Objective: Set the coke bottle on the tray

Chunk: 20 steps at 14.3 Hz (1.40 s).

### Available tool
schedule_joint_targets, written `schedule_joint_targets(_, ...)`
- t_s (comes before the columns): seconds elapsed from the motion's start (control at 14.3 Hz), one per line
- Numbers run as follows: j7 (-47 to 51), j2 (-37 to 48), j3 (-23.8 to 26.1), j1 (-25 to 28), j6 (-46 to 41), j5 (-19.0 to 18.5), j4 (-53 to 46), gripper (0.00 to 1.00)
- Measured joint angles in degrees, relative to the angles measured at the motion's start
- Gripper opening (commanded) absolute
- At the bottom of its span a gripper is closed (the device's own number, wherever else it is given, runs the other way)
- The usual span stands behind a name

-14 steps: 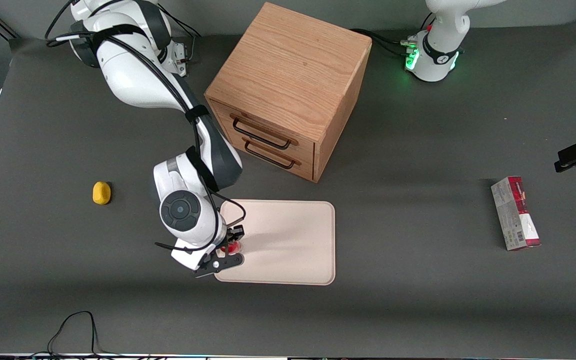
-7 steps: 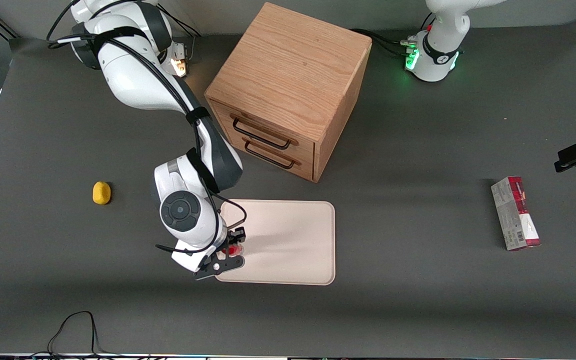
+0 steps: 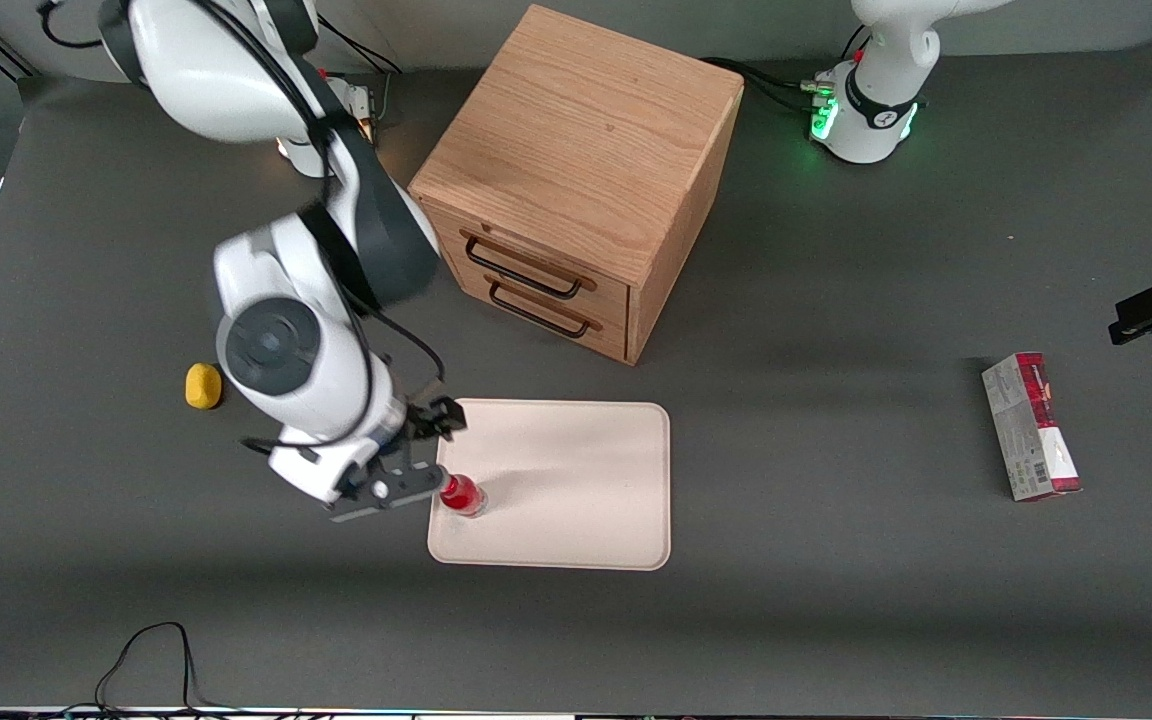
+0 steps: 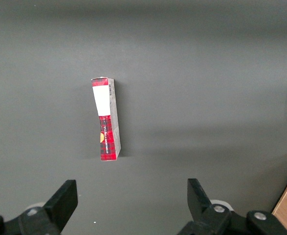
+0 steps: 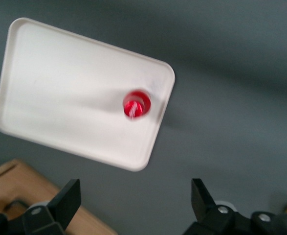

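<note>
The coke bottle (image 3: 461, 494), small and red with a red cap, stands upright on the cream-white tray (image 3: 576, 480), near the tray's edge toward the working arm's end. The right wrist view sees the bottle (image 5: 136, 104) from above, on the tray (image 5: 60, 93). My gripper (image 3: 426, 447) is open and empty. It is raised above the table beside the tray's edge, apart from the bottle. Its dark fingers (image 5: 65, 198) stand wide apart in the right wrist view.
A wooden drawer cabinet (image 3: 576, 180) stands farther from the front camera than the tray. A small yellow lump (image 3: 202, 386) lies toward the working arm's end. A red-and-grey carton (image 3: 1030, 427) lies toward the parked arm's end and shows in the left wrist view (image 4: 106, 119).
My gripper has let go of the coke bottle, risen and drawn away toward the working arm's end. The bottle now stands alone on the tray.
</note>
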<state>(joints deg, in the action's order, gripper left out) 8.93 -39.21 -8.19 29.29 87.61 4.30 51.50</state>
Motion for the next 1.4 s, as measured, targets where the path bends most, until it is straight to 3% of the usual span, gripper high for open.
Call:
schedule_joint_targets(0.28, 0.10, 8.00, -2.50, -0.11, -11.11, -0.12, 0.23, 1.00)
schedule_joint_targets(0.49, 0.10, 13.77, -3.63, -1.84, -13.12, -0.14, 4.22, 1.00)
schedule_joint_targets(0.63, 0.09, 19.07, -2.02, -6.28, -10.85, -0.15, 10.95, 1.00)
schedule_joint_targets(1.05, -0.22, 33.78, 9.88, -26.46, -3.35, -0.20, 30.65, 1.00)
schedule_joint_targets(1.4, -2.71, 39.58, 7.41, -27.86, 1.42, -0.24, 39.78, 1.00)
